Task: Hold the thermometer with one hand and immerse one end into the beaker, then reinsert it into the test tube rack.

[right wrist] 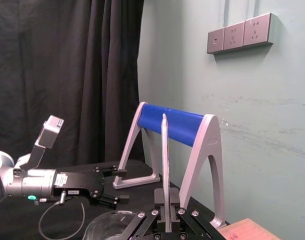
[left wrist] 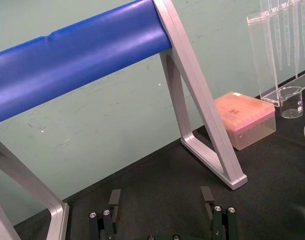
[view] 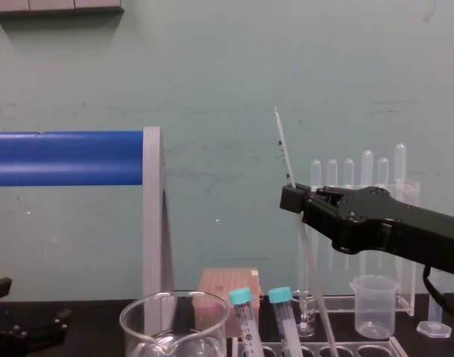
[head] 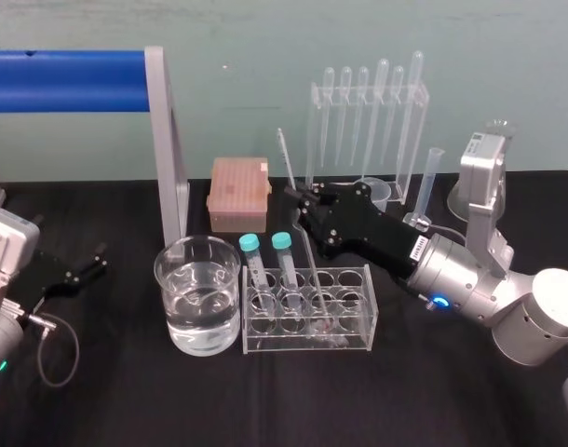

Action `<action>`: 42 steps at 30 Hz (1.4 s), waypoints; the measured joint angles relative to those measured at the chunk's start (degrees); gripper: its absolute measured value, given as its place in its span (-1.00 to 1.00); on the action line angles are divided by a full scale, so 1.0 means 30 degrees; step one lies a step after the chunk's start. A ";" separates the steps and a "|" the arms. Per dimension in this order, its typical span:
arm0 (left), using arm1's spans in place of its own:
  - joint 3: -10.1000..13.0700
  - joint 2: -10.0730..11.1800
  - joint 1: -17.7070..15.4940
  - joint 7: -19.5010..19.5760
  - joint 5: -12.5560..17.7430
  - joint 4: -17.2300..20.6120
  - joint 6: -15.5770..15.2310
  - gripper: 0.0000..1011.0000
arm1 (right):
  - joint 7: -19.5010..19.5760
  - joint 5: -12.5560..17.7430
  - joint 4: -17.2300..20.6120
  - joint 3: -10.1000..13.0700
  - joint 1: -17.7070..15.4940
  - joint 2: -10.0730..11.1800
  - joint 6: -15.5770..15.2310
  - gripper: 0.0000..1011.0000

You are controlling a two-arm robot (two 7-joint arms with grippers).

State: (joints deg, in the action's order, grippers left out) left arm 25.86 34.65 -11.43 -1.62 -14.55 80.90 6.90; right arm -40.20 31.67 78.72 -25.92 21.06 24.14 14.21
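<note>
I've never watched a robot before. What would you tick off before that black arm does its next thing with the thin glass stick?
1. Grip: right gripper has its fingers shut on the long, thin clear glass thermometer: ok.
2. The thermometer's lower end is inside the low clear test tube rack, with the rod leaning: ok.
3. The wide clear glass beaker is upright, holds water and stands beside the rack on its left: ok.
4. Path to the beaker: two teal-capped tubes stand in the rack between the beaker and the thermometer: not ok, lift over them.
5. The left gripper is open, parked far left, apart from the beaker: ok.
6. Whether the tip has been dipped yet: cannot tell.
</note>
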 joint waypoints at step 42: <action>0.0000 0.0000 -0.0002 0.0000 0.0000 0.0000 0.0000 0.99 | 0.0280 -0.0197 0.0045 0.0052 0.0010 0.0048 -0.0394 0.55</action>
State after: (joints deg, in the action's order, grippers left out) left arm 25.86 34.64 -11.43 -1.62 -14.55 80.90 6.90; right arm -39.36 31.08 78.86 -25.77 21.09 24.28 13.03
